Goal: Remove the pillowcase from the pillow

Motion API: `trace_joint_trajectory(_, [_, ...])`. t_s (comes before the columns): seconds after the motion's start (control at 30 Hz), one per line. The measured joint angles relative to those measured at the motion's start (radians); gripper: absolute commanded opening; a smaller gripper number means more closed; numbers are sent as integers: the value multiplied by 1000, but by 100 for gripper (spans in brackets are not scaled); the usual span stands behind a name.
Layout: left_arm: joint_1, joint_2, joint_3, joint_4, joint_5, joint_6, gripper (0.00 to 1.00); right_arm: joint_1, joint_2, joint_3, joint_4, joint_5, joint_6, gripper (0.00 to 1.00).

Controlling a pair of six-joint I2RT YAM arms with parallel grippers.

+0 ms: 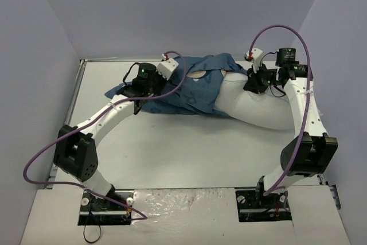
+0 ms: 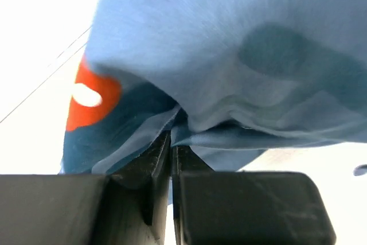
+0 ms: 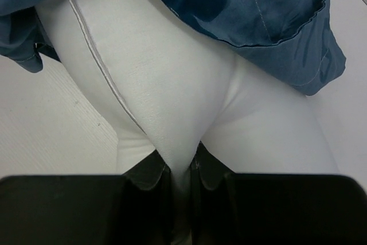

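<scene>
The pillow (image 1: pixel 258 107) lies on the bench (image 1: pixel 189 153), half out of the pillowcase (image 1: pixel 189 87). My right claw (image 3: pixel 182 167) pinches a fold of the pillow, and my left claw (image 2: pixel 172 144) is clamped on blue cloth. Next, I judge, I pull left while the right anchors.

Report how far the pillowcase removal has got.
Done: roughly half of the pillow lies bare. In hand: right pincer pinches the pillow, left pincer is shut on the pillowcase. Left: the pillow's other end is inside the cloth and must be pulled free.
</scene>
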Motion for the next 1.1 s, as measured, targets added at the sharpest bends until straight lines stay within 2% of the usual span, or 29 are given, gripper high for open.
trace_joint_trajectory(0.13, [-8,-113,-48,-23,4,-45,2,0,-8,24,-79,-9,-81,0])
trace_joint_trajectory(0.23, [-36,-320,-129,-50,-14,-95,2,0,-15,119,-193,-39,-166,0])
trace_joint_trajectory(0.33, [-70,-550,-158,-64,-38,-164,2,0,-40,228,-276,-114,-157,0])
trace_joint_trajectory(0.47, [-71,-718,-151,-66,-103,-238,2,13,-137,252,-251,-248,37,0])
trace_joint_trajectory(0.6, [-32,-670,-111,-41,-148,-293,2,39,-190,93,-62,-229,278,2])
trace_joint_trajectory(0.67, [2,-568,-111,-13,-142,-335,2,41,-127,40,-11,-162,344,19])
trace_joint_trajectory(0.7, [17,-508,-111,2,-139,-355,2,41,-67,37,12,-113,373,41])
trace_joint_trajectory(0.73, [27,-457,-106,11,-139,-370,15,38,1,39,45,-72,400,51])
trace_joint_trajectory(0.77, [33,-382,-88,3,-138,-378,33,35,51,40,92,-19,413,68])
trace_joint_trajectory(0.8, [36,-299,-66,-10,-137,-383,51,23,138,45,127,11,426,76])
trace_joint_trajectory(0.83, [39,-231,-45,-35,-145,-387,82,11,192,53,159,34,430,84])
trace_joint_trajectory(0.87, [38,-184,-27,-63,-151,-382,89,1,220,61,193,60,432,99])
trace_joint_trajectory(0.97, [20,-140,20,-134,-178,-375,94,-31,196,80,212,114,388,100])
trace_joint_trajectory(1.1, [-14,-244,99,-152,-156,-356,94,-15,-13,82,175,95,251,100])
